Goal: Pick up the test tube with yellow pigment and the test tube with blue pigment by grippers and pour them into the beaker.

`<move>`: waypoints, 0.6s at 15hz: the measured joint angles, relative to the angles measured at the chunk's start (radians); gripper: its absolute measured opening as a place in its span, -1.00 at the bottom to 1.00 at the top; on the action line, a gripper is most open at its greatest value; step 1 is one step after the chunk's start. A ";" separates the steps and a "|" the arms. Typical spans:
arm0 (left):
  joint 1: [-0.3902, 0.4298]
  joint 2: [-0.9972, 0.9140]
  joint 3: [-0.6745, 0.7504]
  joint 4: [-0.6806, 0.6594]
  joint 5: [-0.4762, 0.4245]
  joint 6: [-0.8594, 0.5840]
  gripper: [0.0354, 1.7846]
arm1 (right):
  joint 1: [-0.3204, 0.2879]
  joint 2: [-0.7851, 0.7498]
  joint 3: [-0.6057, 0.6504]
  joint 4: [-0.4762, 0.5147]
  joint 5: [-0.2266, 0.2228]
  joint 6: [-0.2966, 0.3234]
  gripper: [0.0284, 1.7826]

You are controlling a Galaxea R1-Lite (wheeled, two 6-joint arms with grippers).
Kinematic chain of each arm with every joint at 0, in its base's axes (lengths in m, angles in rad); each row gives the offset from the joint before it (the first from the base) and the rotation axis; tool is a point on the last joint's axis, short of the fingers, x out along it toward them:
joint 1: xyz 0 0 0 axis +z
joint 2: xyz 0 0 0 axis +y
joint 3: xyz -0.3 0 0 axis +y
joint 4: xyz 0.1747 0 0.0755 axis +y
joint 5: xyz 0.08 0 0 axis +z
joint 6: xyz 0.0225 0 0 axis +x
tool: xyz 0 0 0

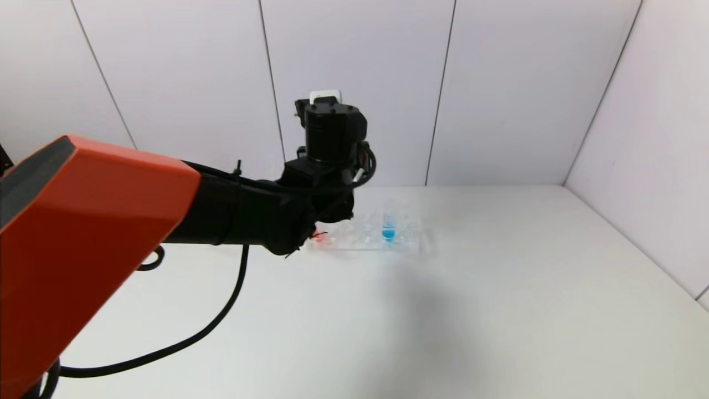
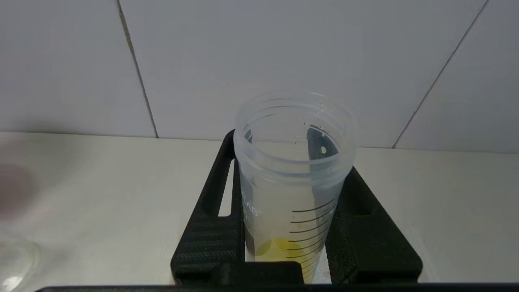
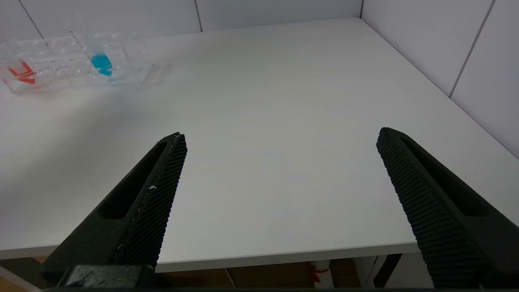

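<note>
The left pincer (image 2: 290, 227) is clamped on the yellow tube (image 2: 294, 178), a clear, ribbed-mouthed plastic cylinder with printed graduations and a little yellow liquid at its rounded bottom, held upright above the worktop (image 2: 101, 202) near the back wall. It looks light, stiff and smooth, so likely slippery; a mid-body grip between the ridged black pads suits it. The blue tube (image 1: 389, 224) stands in the clear rack (image 1: 412, 241), beside a red one (image 3: 22, 73). The right pincer (image 3: 279, 170) hovers wide and empty over the worktop's near edge. No beaker is clearly visible.
</note>
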 joint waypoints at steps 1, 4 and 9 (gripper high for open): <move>0.021 -0.030 0.012 0.023 -0.007 0.000 -0.42 | 0.000 0.000 0.000 0.000 0.000 0.000 0.92; 0.111 -0.122 0.061 0.083 -0.053 -0.001 -0.42 | 0.000 0.000 0.000 0.000 0.000 0.000 0.92; 0.287 -0.268 0.203 0.082 -0.171 -0.016 -0.42 | 0.000 0.000 0.000 0.000 0.000 0.000 0.92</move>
